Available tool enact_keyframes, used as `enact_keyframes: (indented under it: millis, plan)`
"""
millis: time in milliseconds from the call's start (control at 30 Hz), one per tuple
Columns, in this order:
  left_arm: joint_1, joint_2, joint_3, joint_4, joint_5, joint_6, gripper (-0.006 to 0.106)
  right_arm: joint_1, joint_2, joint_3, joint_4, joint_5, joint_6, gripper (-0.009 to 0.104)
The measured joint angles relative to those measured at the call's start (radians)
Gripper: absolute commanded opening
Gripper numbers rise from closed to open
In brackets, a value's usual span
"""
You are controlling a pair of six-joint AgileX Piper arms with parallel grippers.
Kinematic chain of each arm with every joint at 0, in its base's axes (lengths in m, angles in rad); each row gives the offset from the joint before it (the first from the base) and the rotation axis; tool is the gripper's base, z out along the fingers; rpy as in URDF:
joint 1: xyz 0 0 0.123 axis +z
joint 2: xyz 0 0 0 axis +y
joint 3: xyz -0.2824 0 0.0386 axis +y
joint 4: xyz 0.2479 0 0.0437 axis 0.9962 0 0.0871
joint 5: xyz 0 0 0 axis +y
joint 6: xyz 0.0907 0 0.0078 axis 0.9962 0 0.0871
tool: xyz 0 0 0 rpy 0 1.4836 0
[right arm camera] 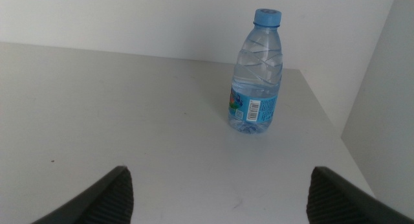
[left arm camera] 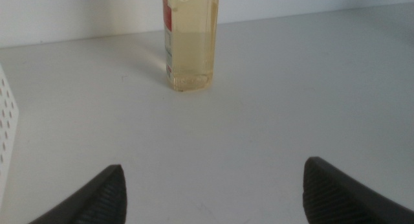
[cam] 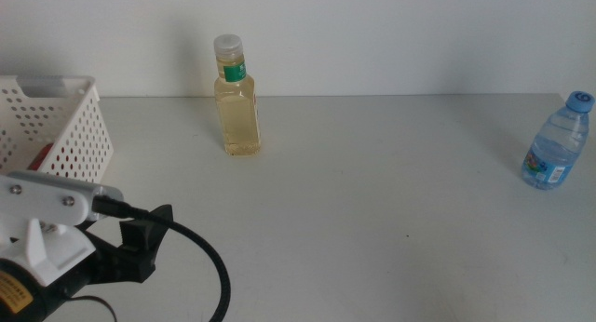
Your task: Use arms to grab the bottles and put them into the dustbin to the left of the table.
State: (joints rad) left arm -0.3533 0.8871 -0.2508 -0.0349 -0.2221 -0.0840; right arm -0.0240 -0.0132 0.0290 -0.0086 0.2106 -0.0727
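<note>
The left gripper (left arm camera: 213, 188) hangs with jaws spread wide, empty; the square bottle of yellow liquid (left arm camera: 189, 39) stands upright ahead of it, the white dustbin (cam: 56, 127) beside (something red inside); the right gripper (right arm camera: 217, 191) — also wide, empty — faces the upright blue-capped water bottle (right arm camera: 255, 75).

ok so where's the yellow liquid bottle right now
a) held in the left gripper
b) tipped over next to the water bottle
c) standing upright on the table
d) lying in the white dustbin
c: the yellow liquid bottle stands upright on the table, clear of the white dustbin, with the left gripper open and empty short of it.
</note>
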Motion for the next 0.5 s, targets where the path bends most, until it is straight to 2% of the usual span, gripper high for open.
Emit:
enact_keyframes:
  millis: [167,500]
  plan:
    - [0.000,0.174,-0.032,0.000,-0.163,-0.001,0.094,0.000,0.000,0.000,0.000,0.000,0.000,0.094]
    - [-0.002,0.618,-0.302,0.007,-0.300,0.002,0.094,0.000,0.000,0.000,0.000,0.000,0.000,0.094]
